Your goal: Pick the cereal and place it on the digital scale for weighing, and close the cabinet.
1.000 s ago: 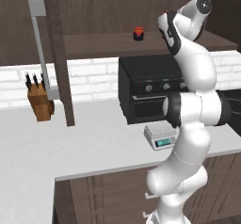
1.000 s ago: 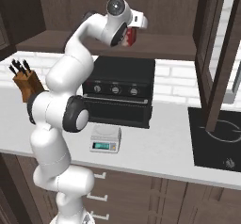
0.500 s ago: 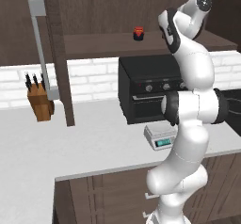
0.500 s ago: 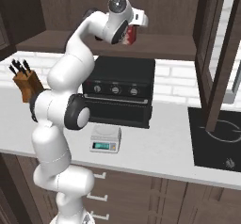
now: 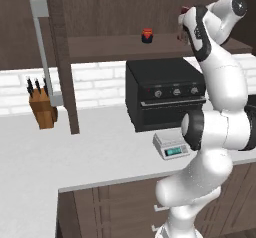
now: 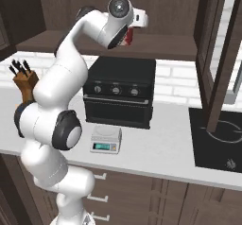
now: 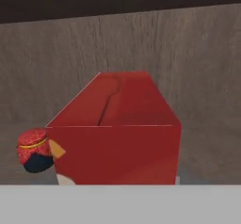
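Low in the left base frame, just right of centre, the small white-grey digital scale [image 5: 171, 146] with its greenish display sits on the pale counter [image 5: 90, 152], just in front of the big black oven [image 5: 162, 92]. Higher, at upper right, the two-finger gripper [image 6: 128, 35] reaches into the dark brown wooden cabinet [image 5: 100, 12], its jaws pinching the small red cereal box [image 7: 115, 133] on the shelf. Left of it stands a tiny red-and-black jar [image 7: 33, 150].
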Robot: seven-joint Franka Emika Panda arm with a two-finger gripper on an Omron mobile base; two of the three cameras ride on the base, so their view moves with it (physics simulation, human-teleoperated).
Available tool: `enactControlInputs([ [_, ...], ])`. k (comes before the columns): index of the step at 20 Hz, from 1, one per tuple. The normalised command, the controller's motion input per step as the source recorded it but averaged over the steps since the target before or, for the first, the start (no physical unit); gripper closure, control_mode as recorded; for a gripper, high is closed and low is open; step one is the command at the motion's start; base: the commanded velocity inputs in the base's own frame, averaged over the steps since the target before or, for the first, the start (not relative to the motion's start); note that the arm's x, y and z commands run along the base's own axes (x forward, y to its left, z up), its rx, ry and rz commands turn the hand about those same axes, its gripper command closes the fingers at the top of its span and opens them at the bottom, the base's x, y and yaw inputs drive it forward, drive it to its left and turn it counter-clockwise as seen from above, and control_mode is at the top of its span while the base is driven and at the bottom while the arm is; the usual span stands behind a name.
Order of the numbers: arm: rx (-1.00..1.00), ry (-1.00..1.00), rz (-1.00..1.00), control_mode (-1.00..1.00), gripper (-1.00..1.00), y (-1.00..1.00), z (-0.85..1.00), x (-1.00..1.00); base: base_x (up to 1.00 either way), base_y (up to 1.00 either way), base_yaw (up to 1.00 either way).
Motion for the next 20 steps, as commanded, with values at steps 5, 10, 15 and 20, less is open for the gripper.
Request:
enactControlInputs([
  [5,0.0,-0.03,0.14,-1.0,1.0,0.14,0.0,-1.0,0.0,0.0,0.0],
  [10,0.01,0.0,0.2,-1.0,1.0,0.12,0.02,-1.0,0.0,0.0,0.0],
  [15,0.02,0.05,0.31,-1.0,1.0,0.0,0.03,-1.0,0.0,0.0,0.0],
  [20,0.0,0.0,0.43,-1.0,1.0,0.11,-0.31,-0.96,0.0,0.0,0.0],
])
